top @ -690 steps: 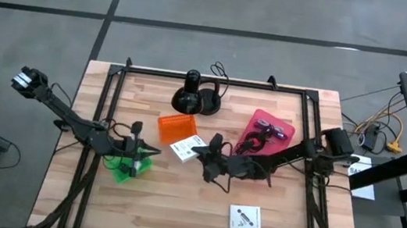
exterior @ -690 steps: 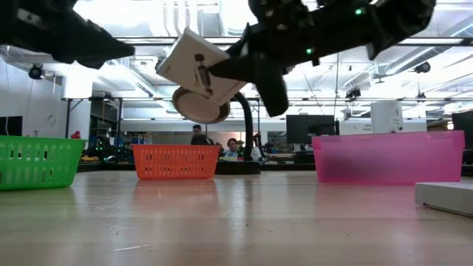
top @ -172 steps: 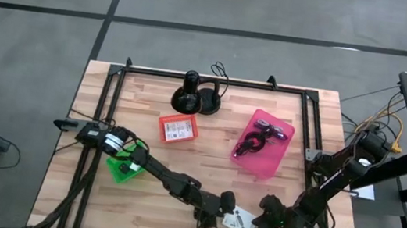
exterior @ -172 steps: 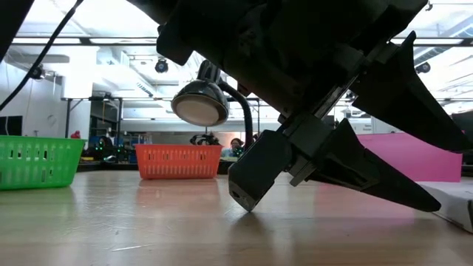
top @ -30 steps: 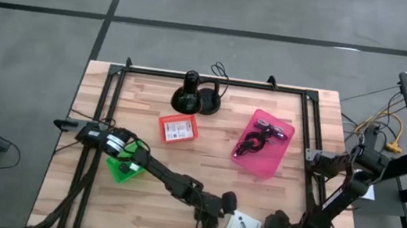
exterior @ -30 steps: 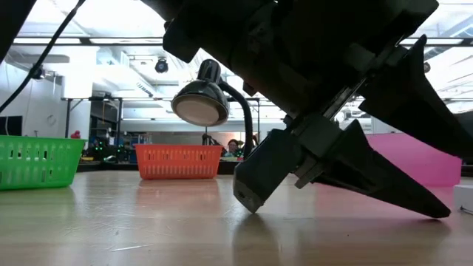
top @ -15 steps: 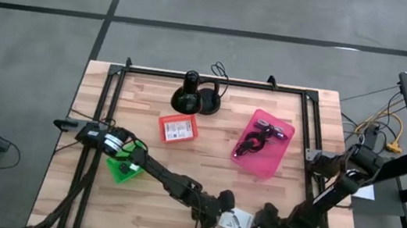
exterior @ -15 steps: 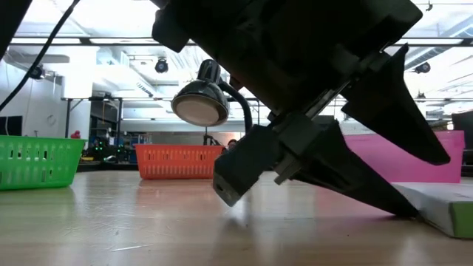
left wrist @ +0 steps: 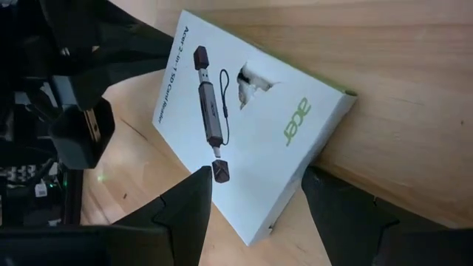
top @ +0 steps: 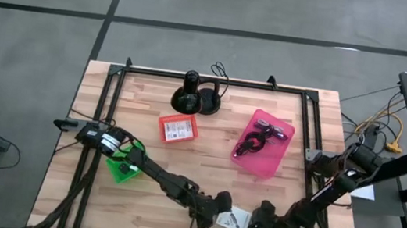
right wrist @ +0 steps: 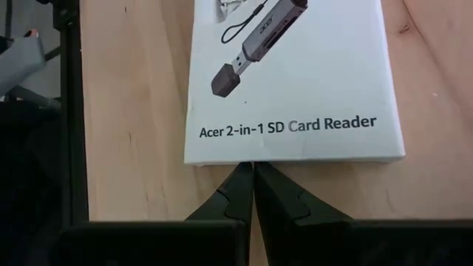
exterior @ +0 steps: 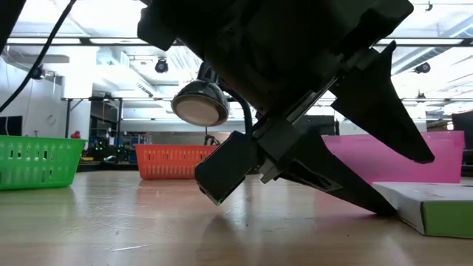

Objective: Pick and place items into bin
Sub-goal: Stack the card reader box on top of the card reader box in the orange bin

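Left arm stretched low across the bench [top: 149, 107] from the left edge to the near middle. Left gripper [top: 220, 213] sits at the left side of the white card-reader box [top: 235, 221], fingers [left wrist: 185, 203] spread wide, one at each side of the box's end. Right arm folded down from the right edge. Right gripper [top: 261, 224] sits against the box's right side, fingers [right wrist: 240, 196] pressed shut, tips touching the box edge. Box lies flat on the bench near the front edge.

Versus one second ago: right gripper has moved left up to the box. Box has shifted slightly left. Left fingers unchanged. Orange bin [top: 178, 128], green bin [top: 125, 163] and pink bin [top: 263, 143] unmoved.
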### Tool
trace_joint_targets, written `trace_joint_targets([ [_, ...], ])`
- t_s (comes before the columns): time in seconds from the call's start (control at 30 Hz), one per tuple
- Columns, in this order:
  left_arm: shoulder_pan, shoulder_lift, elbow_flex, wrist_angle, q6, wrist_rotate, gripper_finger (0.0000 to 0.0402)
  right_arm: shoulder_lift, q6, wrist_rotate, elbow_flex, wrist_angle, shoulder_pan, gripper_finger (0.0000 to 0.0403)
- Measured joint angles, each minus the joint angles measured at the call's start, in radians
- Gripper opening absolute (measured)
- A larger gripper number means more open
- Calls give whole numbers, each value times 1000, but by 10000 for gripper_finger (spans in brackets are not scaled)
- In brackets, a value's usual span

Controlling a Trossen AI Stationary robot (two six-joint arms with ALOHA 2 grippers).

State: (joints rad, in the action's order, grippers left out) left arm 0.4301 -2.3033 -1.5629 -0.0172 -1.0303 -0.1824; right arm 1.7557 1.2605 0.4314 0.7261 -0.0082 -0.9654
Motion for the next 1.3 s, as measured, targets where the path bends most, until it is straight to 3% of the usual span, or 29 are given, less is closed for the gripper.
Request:
trace_joint_targets([
  [0.27,1,0,13,12,3,-5,205,-27,-11,-93,-3,20,17,9],
  [0.67,2,0,15,17,30,-13,205,-51,-89,-45,23,36,9,9],
  [1.3,2,0,17,34,30,-19,205,-54,9,-32,-31,22,7,8],
])
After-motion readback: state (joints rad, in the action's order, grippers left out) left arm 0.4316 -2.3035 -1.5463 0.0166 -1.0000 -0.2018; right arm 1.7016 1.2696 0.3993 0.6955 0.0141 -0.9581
